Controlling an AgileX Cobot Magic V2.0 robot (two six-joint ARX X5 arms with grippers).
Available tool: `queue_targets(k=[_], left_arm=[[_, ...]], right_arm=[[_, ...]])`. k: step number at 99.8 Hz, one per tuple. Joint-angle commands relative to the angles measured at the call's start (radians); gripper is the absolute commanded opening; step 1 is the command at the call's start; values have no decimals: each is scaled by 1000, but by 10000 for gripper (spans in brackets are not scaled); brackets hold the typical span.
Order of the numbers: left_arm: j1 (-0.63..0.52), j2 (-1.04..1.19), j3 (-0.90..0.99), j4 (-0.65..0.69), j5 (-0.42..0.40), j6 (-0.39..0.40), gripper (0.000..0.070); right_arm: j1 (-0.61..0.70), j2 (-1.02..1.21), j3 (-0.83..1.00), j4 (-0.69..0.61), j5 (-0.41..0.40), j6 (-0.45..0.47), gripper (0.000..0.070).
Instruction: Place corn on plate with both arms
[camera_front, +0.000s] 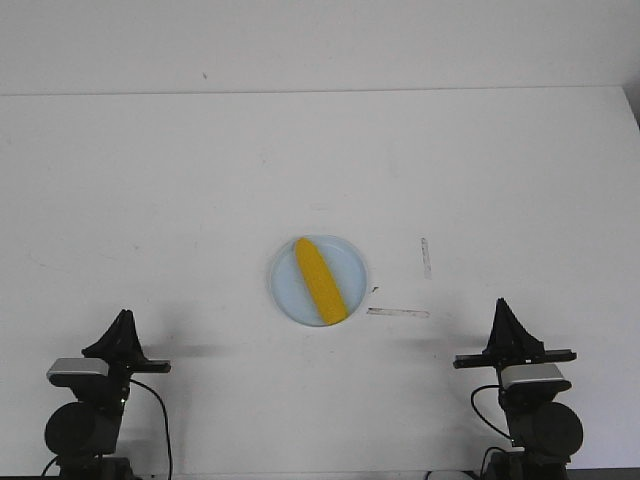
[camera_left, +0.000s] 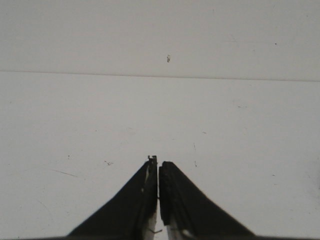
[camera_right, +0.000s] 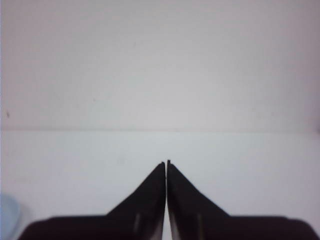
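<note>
The yellow corn (camera_front: 320, 280) lies diagonally on the pale blue plate (camera_front: 285, 290) in the middle of the white table, tapered end toward the far side. My left gripper (camera_front: 122, 322) is shut and empty at the front left, well away from the plate; in the left wrist view (camera_left: 158, 165) its fingers meet over bare table. My right gripper (camera_front: 502, 308) is shut and empty at the front right, also apart from the plate; the right wrist view (camera_right: 166, 163) shows its closed fingers and a sliver of the plate (camera_right: 7, 212).
Two strips of pale tape (camera_front: 398, 312) lie on the table right of the plate. The table's far edge meets a white wall (camera_front: 320, 40). The table's right edge (camera_front: 630, 110) shows at the far right.
</note>
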Motion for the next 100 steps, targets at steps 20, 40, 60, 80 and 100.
queue_targets(k=[20, 40, 60, 80, 100], left_arm=[[2, -2, -21, 12, -3, -9, 1], [2, -2, -21, 12, -3, -9, 1], [2, -2, -21, 12, -3, -9, 1], [2, -2, -21, 12, -3, -9, 1], [2, -2, -21, 12, -3, -9, 1]], right_arm=[[2, 0, -2, -85, 5, 6, 3], [2, 0, -2, -77, 1, 27, 3], [2, 0, -2, -38, -3, 51, 3], [2, 0, -1, -40, -8, 51, 3], [2, 0, -1, -39, -8, 51, 3]])
